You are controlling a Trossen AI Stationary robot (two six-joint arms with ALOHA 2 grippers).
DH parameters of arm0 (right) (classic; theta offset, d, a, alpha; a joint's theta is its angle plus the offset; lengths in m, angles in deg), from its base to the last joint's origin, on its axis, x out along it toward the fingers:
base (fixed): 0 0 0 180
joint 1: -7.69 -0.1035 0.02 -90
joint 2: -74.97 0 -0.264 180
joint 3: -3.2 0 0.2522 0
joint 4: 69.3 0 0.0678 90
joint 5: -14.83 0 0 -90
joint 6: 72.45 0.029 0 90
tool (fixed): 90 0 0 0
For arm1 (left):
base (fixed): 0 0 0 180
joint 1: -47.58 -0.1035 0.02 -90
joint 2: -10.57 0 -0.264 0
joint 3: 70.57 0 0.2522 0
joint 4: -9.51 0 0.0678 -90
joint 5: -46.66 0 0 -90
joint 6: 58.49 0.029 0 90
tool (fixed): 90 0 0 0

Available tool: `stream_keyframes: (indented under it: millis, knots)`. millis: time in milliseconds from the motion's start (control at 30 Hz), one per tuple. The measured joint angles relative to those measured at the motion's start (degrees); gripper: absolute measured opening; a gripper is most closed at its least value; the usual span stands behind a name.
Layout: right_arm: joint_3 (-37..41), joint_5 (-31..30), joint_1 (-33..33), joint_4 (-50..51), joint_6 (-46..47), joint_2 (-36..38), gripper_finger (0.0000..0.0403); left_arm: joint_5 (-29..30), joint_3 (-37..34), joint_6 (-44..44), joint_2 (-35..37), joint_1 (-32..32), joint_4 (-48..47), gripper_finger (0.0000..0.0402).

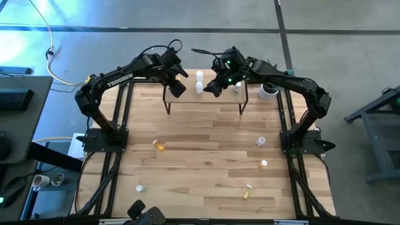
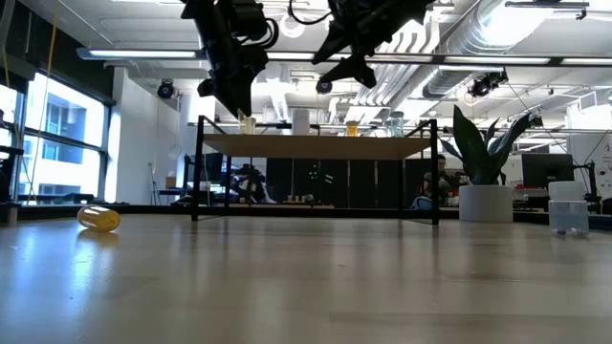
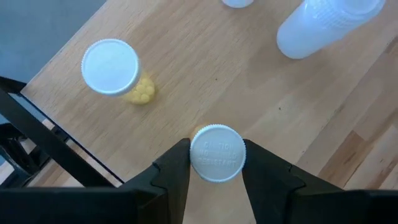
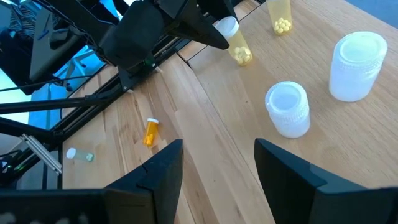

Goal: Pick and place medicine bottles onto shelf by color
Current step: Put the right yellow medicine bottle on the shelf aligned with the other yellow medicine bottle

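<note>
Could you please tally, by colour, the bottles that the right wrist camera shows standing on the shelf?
Yellow bottles: 2
White bottles: 2
Total: 4

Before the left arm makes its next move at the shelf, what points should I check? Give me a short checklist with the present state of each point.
1. Left gripper around a white-capped bottle, fingers at both sides of the cap: ok.
2. That bottle stands on the shelf: cannot tell, the cap hides its base.
3. Grip released: cannot tell, the fingers look very near the cap.
4. Neighbour yellow bottle stands apart from the left gripper: ok.
5. Right gripper is open, holds nothing, hovers over the shelf near two white bottles: ok.
6. Bottles left on the table, such as the orange one: not ok, several are not placed yet.
</note>
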Motion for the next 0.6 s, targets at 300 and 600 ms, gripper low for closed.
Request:
stream_keyframes:
  millis: [300,600]
  knots:
    - [0.0,0.0,0.0,0.0,0.0,0.0,0.0188,2.7,0.0,0.1,0.0,0.0,0.1,0.016]
    - [0.0,0.0,0.0,0.0,0.0,0.0,0.0188,2.6,0.0,0.1,0.0,0.0,0.2,0.0171]
